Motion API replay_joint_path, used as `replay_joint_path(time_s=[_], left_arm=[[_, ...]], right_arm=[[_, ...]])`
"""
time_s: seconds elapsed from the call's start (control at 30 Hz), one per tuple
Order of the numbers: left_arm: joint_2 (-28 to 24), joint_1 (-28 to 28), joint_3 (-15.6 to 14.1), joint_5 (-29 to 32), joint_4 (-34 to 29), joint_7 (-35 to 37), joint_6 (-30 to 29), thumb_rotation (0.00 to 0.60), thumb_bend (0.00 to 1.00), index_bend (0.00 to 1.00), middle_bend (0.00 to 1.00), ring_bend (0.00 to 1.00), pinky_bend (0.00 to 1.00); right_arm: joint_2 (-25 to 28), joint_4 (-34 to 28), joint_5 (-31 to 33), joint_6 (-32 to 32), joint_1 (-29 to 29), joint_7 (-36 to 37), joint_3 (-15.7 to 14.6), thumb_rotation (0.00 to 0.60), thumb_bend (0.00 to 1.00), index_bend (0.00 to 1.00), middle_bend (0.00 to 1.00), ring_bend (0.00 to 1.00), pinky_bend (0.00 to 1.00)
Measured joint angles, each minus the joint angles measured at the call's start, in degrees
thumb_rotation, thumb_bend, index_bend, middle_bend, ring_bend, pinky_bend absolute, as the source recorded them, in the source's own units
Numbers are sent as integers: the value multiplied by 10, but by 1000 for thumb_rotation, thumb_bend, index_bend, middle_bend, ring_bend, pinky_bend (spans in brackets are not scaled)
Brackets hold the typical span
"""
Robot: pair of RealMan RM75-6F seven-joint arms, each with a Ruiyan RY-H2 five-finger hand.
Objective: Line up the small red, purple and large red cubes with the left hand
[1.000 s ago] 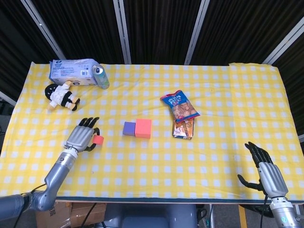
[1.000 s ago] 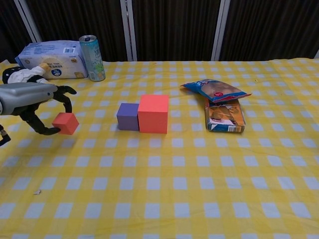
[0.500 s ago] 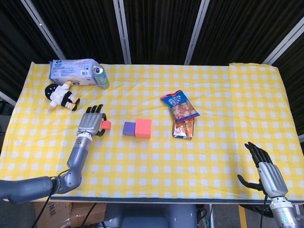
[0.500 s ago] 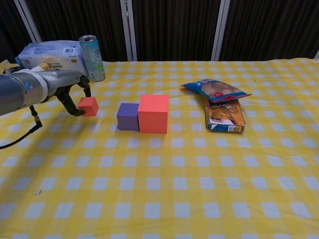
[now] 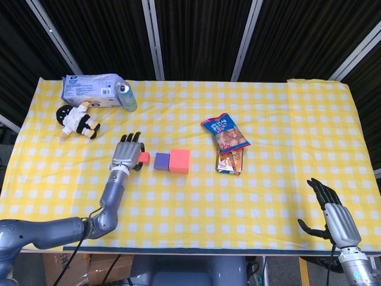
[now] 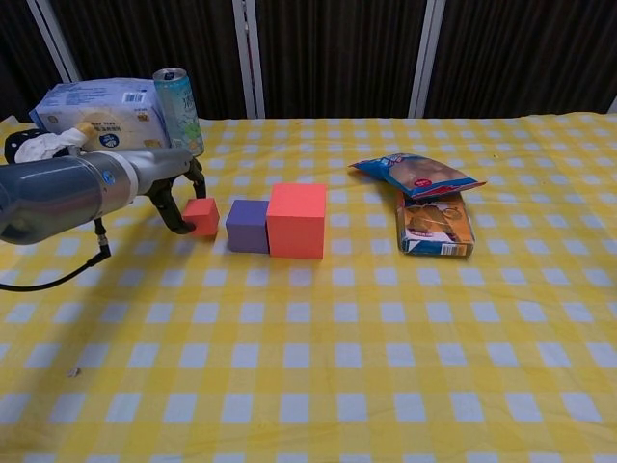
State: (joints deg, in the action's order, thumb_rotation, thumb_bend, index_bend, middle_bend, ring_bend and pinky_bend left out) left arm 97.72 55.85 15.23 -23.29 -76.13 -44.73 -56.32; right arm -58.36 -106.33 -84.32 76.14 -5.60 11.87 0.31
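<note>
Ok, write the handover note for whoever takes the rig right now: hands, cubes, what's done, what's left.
Left hand: holds the small red cube just left of the purple cube; a small gap shows between them.
Right hand: open, idle at the near right edge of the table, holding nothing.
Purple cube sits against the large red cube, already in a row.
Done: small red cube brought up to the row's left end.
Left: set it in line beside the purple cube, release, and withdraw the left hand. Whether it rests on the cloth yet is unclear.
</note>
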Motion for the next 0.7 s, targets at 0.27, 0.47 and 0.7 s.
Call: replay_joint_path(time_s=[0.27,0.47,0.7], left_arm=[[17,11,-3,3,9,-5,3,600,402,417,0,0,0],[27,16,-4,7,17,-7,7,600,344,384,0,0,0],[26,14,-6,-5,11,3,3,600,297,315,0,0,0]], right_arm=[[0,0,0,1,1,1,0,600,344,0,0,0,0],[1,0,0,2,1,3,0,600,344,0,0,0,0],[2,0,-2,3,2,4,-1,600,345,0,0,0,0]])
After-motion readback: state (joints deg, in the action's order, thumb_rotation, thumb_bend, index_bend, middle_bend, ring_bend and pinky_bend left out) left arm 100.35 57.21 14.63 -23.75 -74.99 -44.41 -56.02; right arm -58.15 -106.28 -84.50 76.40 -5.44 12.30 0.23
